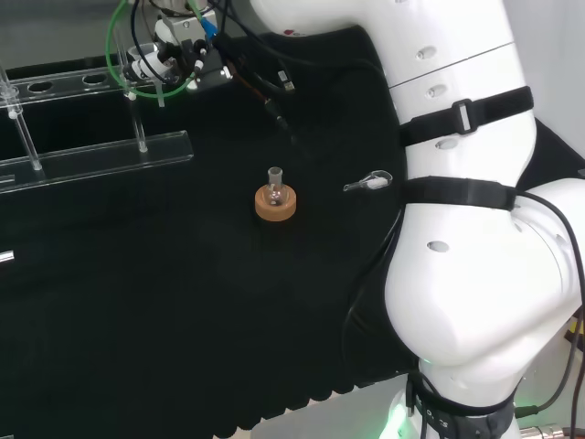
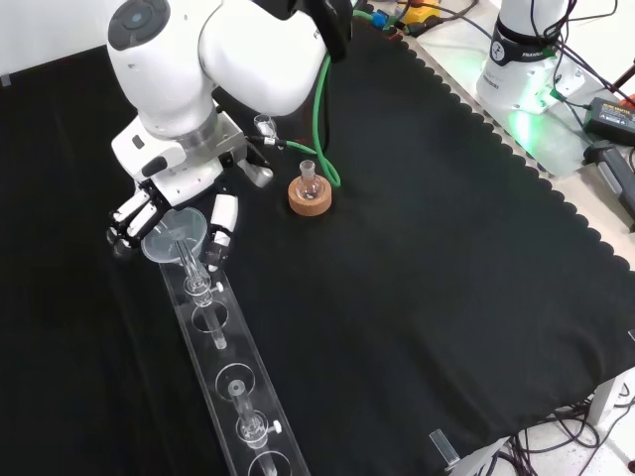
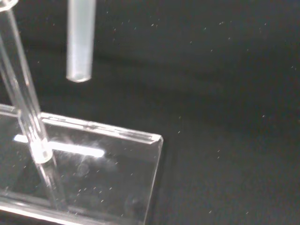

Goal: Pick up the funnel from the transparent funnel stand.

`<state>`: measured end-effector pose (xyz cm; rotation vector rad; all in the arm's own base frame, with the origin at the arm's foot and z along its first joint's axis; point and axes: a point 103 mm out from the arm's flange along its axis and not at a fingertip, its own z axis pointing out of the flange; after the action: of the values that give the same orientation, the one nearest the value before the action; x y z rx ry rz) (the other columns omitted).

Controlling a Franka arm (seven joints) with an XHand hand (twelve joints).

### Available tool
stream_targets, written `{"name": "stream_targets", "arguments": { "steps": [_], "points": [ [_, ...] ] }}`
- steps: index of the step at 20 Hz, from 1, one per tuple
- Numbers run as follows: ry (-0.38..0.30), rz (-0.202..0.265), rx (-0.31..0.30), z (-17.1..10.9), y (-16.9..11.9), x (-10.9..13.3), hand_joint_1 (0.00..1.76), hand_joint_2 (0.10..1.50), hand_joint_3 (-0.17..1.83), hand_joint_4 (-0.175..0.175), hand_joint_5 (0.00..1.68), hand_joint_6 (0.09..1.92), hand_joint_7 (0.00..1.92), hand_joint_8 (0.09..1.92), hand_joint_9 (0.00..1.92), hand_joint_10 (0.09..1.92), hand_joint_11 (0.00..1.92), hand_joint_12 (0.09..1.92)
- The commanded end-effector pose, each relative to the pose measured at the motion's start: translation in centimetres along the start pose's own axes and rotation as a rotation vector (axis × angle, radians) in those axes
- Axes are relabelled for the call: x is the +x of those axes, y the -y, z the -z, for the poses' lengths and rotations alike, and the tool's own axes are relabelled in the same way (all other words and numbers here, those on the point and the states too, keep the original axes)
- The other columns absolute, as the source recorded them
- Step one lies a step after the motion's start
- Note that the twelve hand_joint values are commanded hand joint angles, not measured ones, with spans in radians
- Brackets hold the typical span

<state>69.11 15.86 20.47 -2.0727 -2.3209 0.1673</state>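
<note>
In the front view, the nearest thing is the long clear funnel stand (image 2: 233, 382), a strip with round holes running from the near edge of the black-clothed table (image 2: 446, 248) up towards the arm. At its far end sits the funnel (image 2: 177, 238), a clear cone with its stem hanging free beside the stand's post. The hand (image 2: 164, 223) is right on it: black-and-white fingers (image 2: 129, 216) curl against the cone's left side and a white thumb (image 2: 220, 230) stands just beside its right, so the hand is closed around the funnel's bowl. The wrist view looks past a frosted tube end (image 3: 79, 42) hanging above the cloth, beside a clear post (image 3: 28, 112) and the stand's base plate (image 3: 93, 173). Farther off, a small flask (image 2: 309, 180) rests upright in a cork ring (image 2: 310, 196). In the head view this ring sits mid-cloth, well apart from the stand at the left.
</note>
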Motion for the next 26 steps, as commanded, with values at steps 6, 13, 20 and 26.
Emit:
{"name": "stream_targets", "arguments": {
  "steps": [6,13,20,26],
  "points": [
    [0.078,0.013,-0.175,0.3,-0.4,-0.1,0.69,0.83,0.02,-0.175,0.53,0.72,0.96,1.3,1.48,1.09,1.76,1.19],
    [0.121,0.017,-0.36,0.3,-0.1,0.4,0.91,0.83,0.02,-0.175,0.87,0.9,1.37,1.18,1.81,0.91,1.91,1.13],
    [0.164,0.03,-0.543,2.5,0.7,0.4,1.15,0.69,0.42,0.027,1.45,0.28,1.68,0.86,1.92,0.85,1.92,1.21],
    [0.184,0.026,-0.639,5.7,1.9,-0.2,1.2,0.51,0.77,0.001,1.59,0.11,1.74,0.8,1.92,0.9,1.92,1.24]
  ]
}}
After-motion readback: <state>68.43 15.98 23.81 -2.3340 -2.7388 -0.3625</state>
